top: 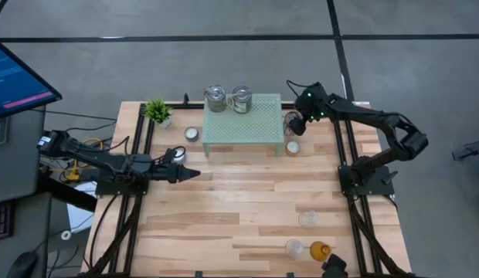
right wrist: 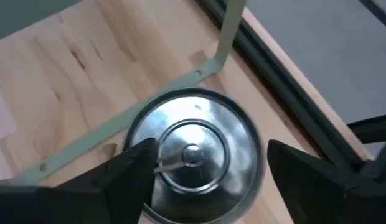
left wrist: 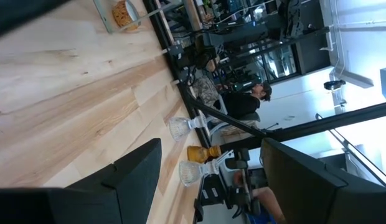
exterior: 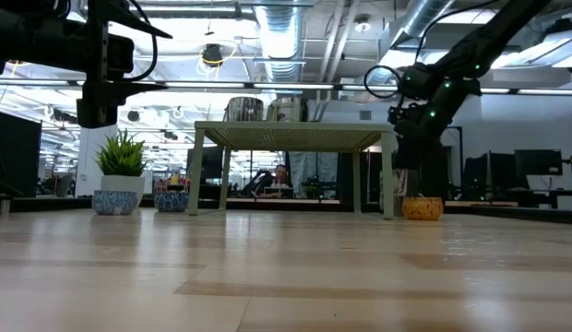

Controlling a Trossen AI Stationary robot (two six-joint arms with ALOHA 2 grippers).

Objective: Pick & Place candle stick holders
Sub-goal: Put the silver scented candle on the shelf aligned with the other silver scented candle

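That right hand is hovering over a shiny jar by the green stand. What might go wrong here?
The right hand straddles the silvery jar, fingers either side, not yet gripping. The jar sits off-centre, so one finger may touch first and push or tip it. The stand's leg is close, so the hand or jar may knock it and shake the two jars on top. The orange tealight cup nearby may also get bumped.

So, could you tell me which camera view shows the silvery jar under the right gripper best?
The right wrist view: the silvery jar fills it from above, sitting between that gripper's open fingers. In the high view the right gripper mostly covers it beside the mesh stand. In the low view the gripper partly hides it, and the left wrist view misses it.
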